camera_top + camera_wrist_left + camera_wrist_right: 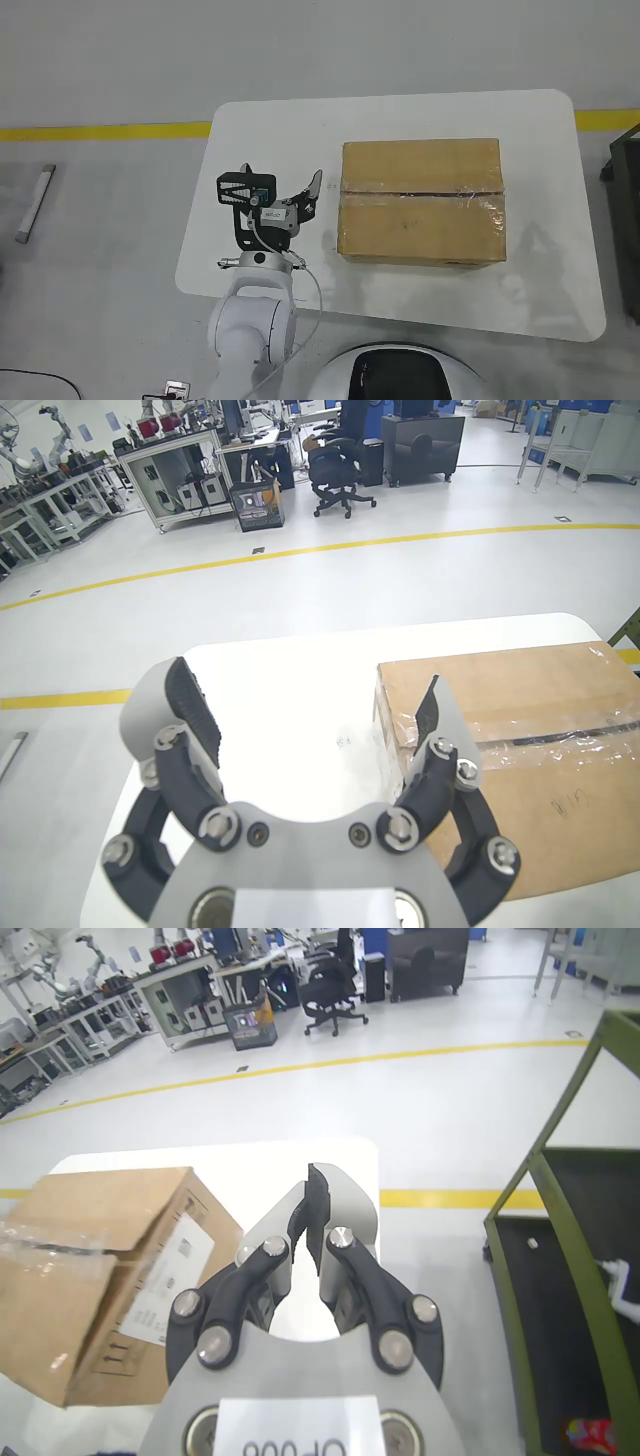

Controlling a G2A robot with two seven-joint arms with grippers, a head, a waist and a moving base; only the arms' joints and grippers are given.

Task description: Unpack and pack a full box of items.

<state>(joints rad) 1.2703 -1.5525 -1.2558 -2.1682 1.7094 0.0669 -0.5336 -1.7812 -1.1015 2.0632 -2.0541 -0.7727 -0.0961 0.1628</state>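
I'm seeing the cardboard box (421, 200) taped shut on the white table (270, 130). My left gripper (282, 180) hovers just beside the box's end, fingers spread wide. The right gripper (314, 1180) is near the box's labelled end, fingers pressed together.

Box on the bench, gripper beside it.
The box (421, 201) sits around the middle of the bench (270, 130), a little to the right. The left gripper (281, 180) hangs over the bench just left of the box, apart from it. A cart (628, 200) stands on the floor right of the bench, and a floor line (100, 131) runs behind.
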